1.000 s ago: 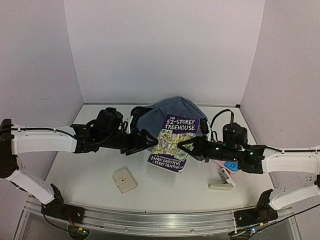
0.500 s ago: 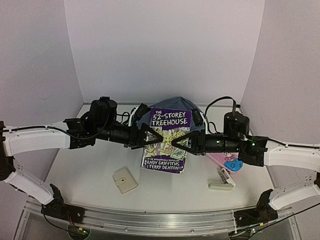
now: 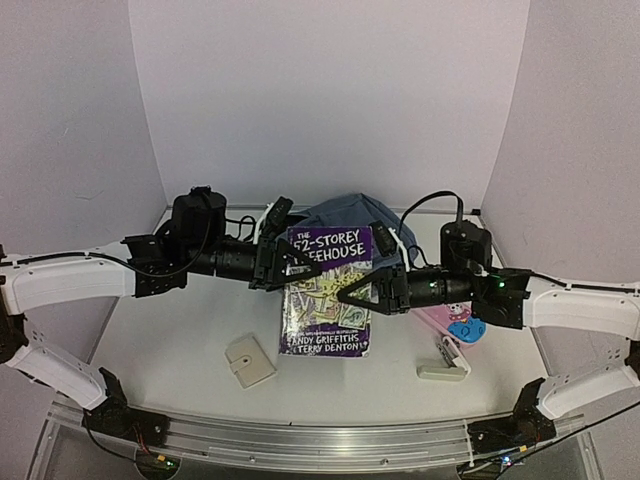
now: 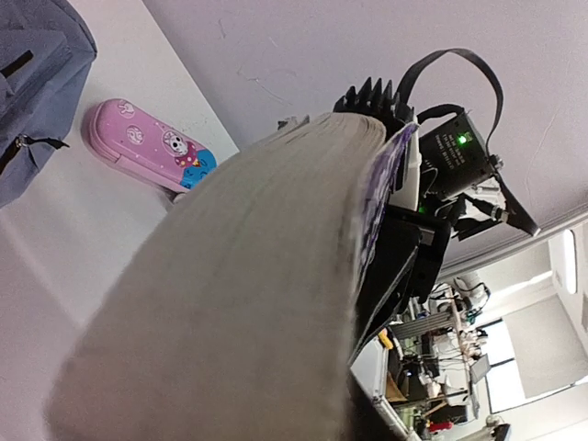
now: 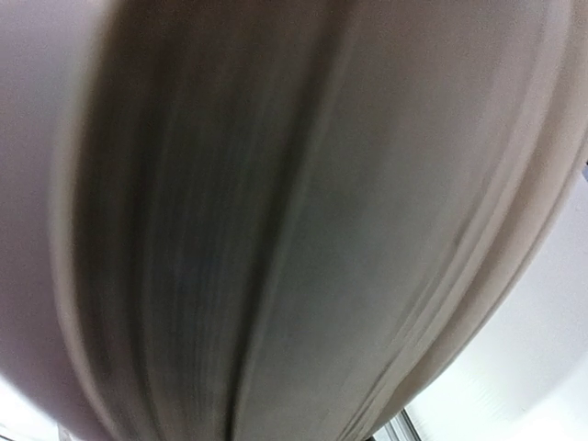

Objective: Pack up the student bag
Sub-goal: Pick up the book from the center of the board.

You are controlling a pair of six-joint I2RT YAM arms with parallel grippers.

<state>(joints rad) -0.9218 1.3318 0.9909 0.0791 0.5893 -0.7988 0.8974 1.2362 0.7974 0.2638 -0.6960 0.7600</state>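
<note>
Nearest the lens: page edges of the paperback (image 5: 294, 220) fill the right wrist view and most of the left wrist view. It is held up off the table (image 3: 180, 330) and bowed.
Student bag: the student bag (image 3: 345, 212) lies at the back of the table, just behind the paperback's top edge. Its mouth is hidden, so I cannot tell whether it is unzipped.
Left gripper: the left gripper (image 3: 292, 262) is still closing on the paperback's upper left edge.
Right gripper: the right gripper (image 3: 352, 294) is clamped on the right edge, lower down. Its own camera shows only pages.
Step in hand: probably passing the paperback between the 2 grippers.
Doing it well: keep both arms steady so the bow does not deepen and the cover does not slip. Let go with 1 side only once the other has a firm grip.
Around: a pink pencil case (image 3: 438, 320) lies right of the paperback, under the right arm. A cream pouch (image 3: 249, 360) lies front left and a small beige item (image 3: 442, 372) front right. All 3 are apart from the bag and look unpacked.
</note>
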